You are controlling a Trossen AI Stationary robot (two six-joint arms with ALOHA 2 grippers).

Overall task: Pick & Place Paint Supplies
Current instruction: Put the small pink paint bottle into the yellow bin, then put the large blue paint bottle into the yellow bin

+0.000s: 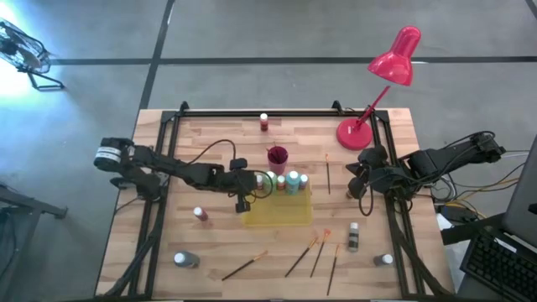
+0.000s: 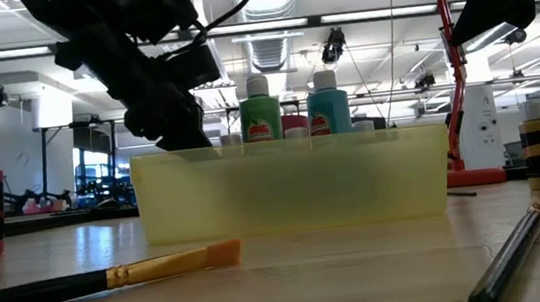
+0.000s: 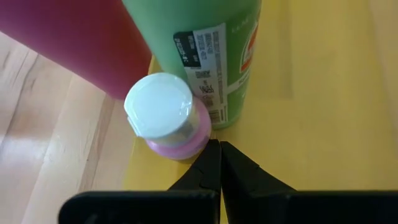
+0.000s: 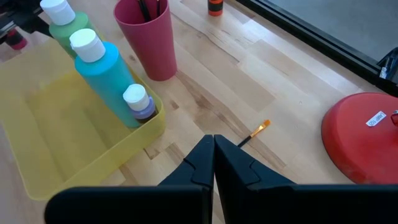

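Left gripper [image 1: 254,186] is reached in over the left end of the yellow tray [image 1: 277,214], its fingers pressed together and clamped on nothing. Just ahead of the tips a small pink bottle [image 3: 168,118] with a white cap is stood upright inside the tray, touching a larger green bottle [image 3: 214,50], also upright, cap up. A light blue bottle [image 4: 107,68] is set upright beside the green one, and a smaller lilac bottle [image 4: 139,104] is tucked in the tray corner next to it. The magenta cup [image 1: 277,156] is placed on the wood just behind the tray.

Right gripper [image 1: 359,178] is held over the table right of the tray, fingers closed, empty. Near it one brush [image 1: 327,174] is laid with its long axis running front to back, orange tip toward the far edge. Four more brushes [image 1: 302,256] are scattered on the near side, angled diagonally, orange tips pointing up toward the tray.
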